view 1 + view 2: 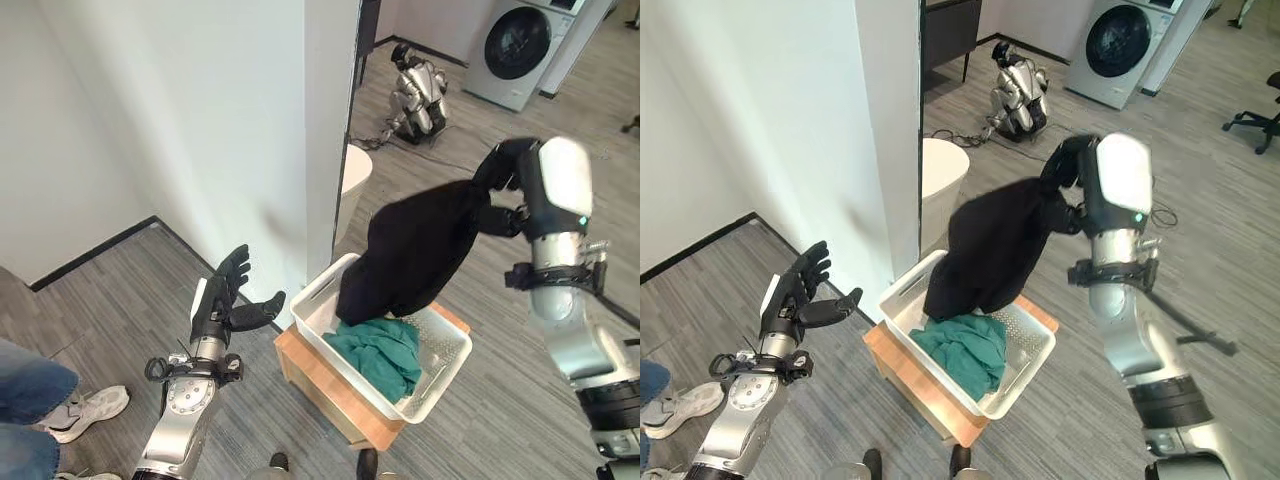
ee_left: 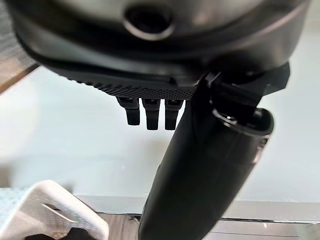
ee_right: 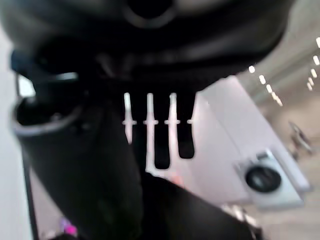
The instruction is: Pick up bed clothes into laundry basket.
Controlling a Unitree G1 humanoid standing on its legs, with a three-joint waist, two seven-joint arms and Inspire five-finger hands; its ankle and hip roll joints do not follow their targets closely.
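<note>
A black garment (image 1: pixel 410 250) hangs from my right hand (image 1: pixel 505 170), which is raised and shut on its top edge. Its lower end dangles into a white laundry basket (image 1: pixel 445 375) that holds a crumpled green cloth (image 1: pixel 385 350). In the right wrist view the dark cloth (image 3: pixel 190 210) drapes below the fingers. My left hand (image 1: pixel 225 295) is held up open, to the left of the basket and apart from it, holding nothing. A corner of the basket (image 2: pixel 55 210) shows past that hand in the left wrist view.
The basket rests on a low wooden stand (image 1: pixel 320 385) next to a white wall corner (image 1: pixel 300 150). Behind are a white round tub (image 1: pixel 355 175), another robot on the floor (image 1: pixel 418 95) and a washing machine (image 1: pixel 515 45). A person's shoe (image 1: pixel 90 408) is at lower left.
</note>
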